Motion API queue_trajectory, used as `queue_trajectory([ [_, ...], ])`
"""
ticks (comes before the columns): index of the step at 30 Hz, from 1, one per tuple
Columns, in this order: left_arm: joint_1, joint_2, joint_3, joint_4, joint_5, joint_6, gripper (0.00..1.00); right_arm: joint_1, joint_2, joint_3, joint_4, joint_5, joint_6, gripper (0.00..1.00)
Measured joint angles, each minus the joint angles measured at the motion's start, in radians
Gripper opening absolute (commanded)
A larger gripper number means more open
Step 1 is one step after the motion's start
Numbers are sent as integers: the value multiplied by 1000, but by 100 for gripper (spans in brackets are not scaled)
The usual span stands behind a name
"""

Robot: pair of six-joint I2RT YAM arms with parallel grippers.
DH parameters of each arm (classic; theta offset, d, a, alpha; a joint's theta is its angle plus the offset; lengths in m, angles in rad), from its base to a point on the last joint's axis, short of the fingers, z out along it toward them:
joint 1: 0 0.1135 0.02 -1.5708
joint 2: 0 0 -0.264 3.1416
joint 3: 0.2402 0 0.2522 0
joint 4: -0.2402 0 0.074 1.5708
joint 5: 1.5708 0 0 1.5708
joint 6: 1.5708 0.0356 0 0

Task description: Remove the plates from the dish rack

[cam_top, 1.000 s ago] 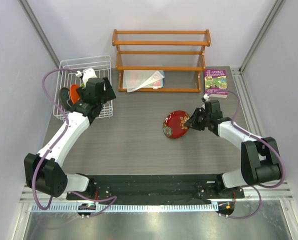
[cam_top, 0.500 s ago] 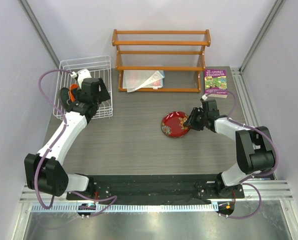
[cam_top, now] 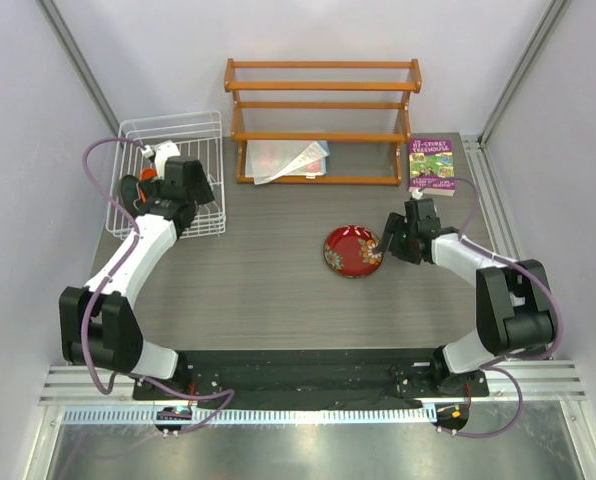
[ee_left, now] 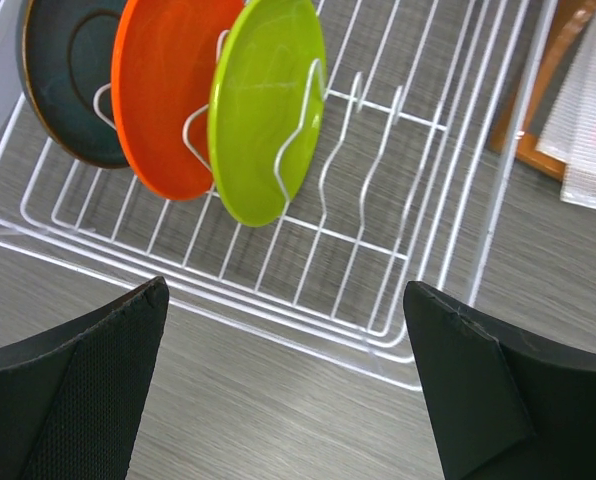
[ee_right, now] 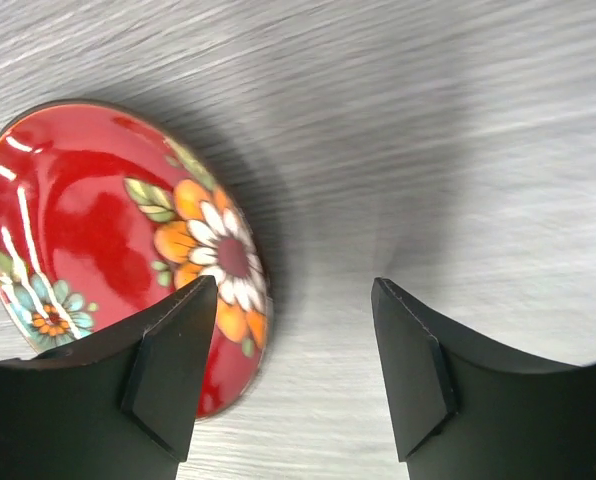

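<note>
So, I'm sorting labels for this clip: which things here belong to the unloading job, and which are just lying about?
Job: rack, green plate, orange plate, teal plate, red plate.
Lying about: shelf, book, papers.

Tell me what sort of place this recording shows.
Probably a robot lab cell, not a real kitchen: two arms bolted to a table, plain framed walls, and a dish rack and wooden shelf as props.
</note>
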Motion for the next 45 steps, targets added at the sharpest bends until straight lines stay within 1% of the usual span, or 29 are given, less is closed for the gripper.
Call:
queue_trajectory([
  [3,13,40,0,21,-19,14,100,-1,-57,0,-39,55,-13,69],
  [7,39,102,1,61,-44,36,99,-1,-139,8,-62,90,-24,69],
  [13,115,192,39,94,-38,39,98,-1,-160,32,-74,106,-41,69],
  [16,142,248,89,103,-22,38,90,-1,-151,42,-84,108,-45,69],
  [17,146,264,104,106,-16,37,80,-1,-140,50,-85,109,-47,69],
  [19,156,303,136,124,2,38,71,-1,-118,67,-85,109,-50,68],
  [20,158,315,144,129,8,33,62,-1,-107,74,-85,109,-50,68],
  [23,163,354,165,139,29,32,44,-1,-75,92,-85,109,-54,68],
  [27,171,391,180,139,50,32,35,-1,-38,103,-85,109,-61,68],
  [28,174,399,183,140,53,32,29,-1,-33,103,-85,109,-61,68],
  [30,180,408,184,137,59,30,22,-1,-26,103,-85,109,-64,68],
  [31,182,409,184,136,63,29,14,-1,-25,104,-85,109,-64,68],
  [32,182,410,184,132,65,33,8,-1,-25,105,-85,109,-65,68],
  [34,186,409,184,117,59,49,0,-1,-25,106,-85,109,-65,68],
  [40,186,396,187,95,103,83,0,-1,-26,106,-85,104,-65,68],
  [45,187,311,187,46,109,96,0,-1,-26,105,-85,96,-65,68],
])
